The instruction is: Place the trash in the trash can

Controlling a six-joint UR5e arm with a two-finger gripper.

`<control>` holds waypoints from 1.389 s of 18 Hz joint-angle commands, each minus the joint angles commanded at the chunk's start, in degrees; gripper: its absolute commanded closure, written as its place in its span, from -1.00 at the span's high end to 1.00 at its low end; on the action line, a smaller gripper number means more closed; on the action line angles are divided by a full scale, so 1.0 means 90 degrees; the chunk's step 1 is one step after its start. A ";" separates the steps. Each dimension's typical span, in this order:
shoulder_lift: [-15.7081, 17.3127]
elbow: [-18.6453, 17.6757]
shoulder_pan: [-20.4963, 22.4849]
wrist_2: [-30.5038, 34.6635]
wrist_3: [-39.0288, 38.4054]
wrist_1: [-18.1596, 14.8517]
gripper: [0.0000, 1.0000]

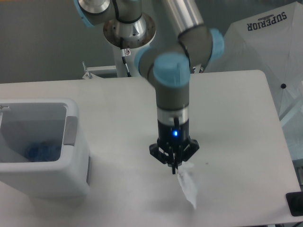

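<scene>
The white trash can (75, 156) stands at the table's left front, open at the top. Inside it, low down, a bluish crushed bottle (40, 151) shows. My gripper (174, 169) hangs above the table right of centre, fingers pointing down and shut on the top of the crumpled white wrapper (187, 187). The wrapper dangles below the fingers in a narrow fold, its lower tip near the table's front edge.
The arm's base column (129, 52) rises behind the table's far edge. A white umbrella-like cover (265, 52) marked SUPERIOR stands off the table's right side. A dark object (295, 203) sits at the front right corner.
</scene>
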 joint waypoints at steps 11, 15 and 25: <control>0.1281 0.0402 -0.0682 -0.1283 -0.2025 0.0039 -1.00; 0.1389 0.0343 -0.1445 -0.1312 -0.2093 0.0029 -1.00; 0.1946 -0.0778 -0.2207 -0.1429 -0.2406 0.0000 -1.00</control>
